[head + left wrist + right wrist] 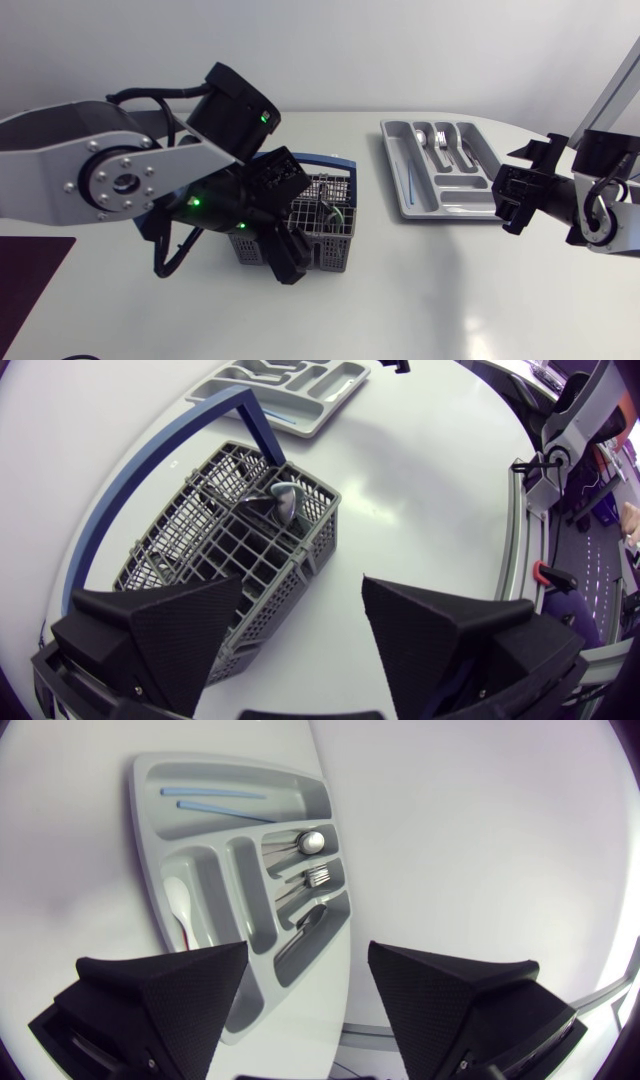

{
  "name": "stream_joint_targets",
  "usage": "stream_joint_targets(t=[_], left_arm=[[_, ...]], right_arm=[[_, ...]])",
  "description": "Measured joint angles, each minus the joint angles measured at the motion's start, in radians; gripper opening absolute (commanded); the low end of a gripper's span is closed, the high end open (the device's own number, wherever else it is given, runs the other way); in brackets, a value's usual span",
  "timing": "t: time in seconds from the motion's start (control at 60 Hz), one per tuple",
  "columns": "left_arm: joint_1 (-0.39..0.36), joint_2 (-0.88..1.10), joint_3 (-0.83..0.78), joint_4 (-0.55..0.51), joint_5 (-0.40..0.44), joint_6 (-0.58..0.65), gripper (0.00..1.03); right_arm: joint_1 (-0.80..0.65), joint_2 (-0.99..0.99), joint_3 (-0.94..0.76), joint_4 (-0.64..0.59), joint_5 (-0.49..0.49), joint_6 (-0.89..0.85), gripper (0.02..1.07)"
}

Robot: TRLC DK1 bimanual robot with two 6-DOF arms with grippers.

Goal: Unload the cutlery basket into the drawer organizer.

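Observation:
The grey wire cutlery basket with a blue handle stands mid-table. A dark metal utensil stands in its near right compartment. My left gripper hangs over the basket's near-left corner, open, holding nothing. The grey drawer organizer lies to the right, with a spoon, a fork, a knife and thin blue sticks in its compartments. My right gripper is at the organizer's right edge, open and empty above it.
A white utensil with a red tip lies in another organizer compartment. A dark mat sits at the table's left front. Bare white tabletop lies between the basket and the organizer.

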Motion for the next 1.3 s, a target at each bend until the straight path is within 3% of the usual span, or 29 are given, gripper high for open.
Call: stream_joint_targets(t=[0.217,0.467,0.65,0.867,1.3], left_arm=[[-0.050,0.036,-0.073,0.174,-0.089,-0.005,0.76],[-0.118,0.047,-0.174,0.424,-0.256,-0.013,0.72],[-0.121,0.047,-0.257,0.592,-0.296,-0.012,0.65],[-0.139,0.047,-0.274,0.661,-0.319,-0.004,0.65],[-0.170,0.098,-0.274,0.717,-0.363,0.002,0.55]], right_arm=[[0.000,-0.164,-0.056,-0.163,-0.069,0.263,0.92],[0.000,-0.350,-0.144,-0.283,-0.116,0.449,0.92],[0.008,-0.478,-0.172,-0.375,-0.135,0.525,0.92],[0.021,-0.548,-0.191,-0.406,-0.154,0.552,0.92],[0.034,-0.620,-0.224,-0.446,-0.172,0.578,0.92]])
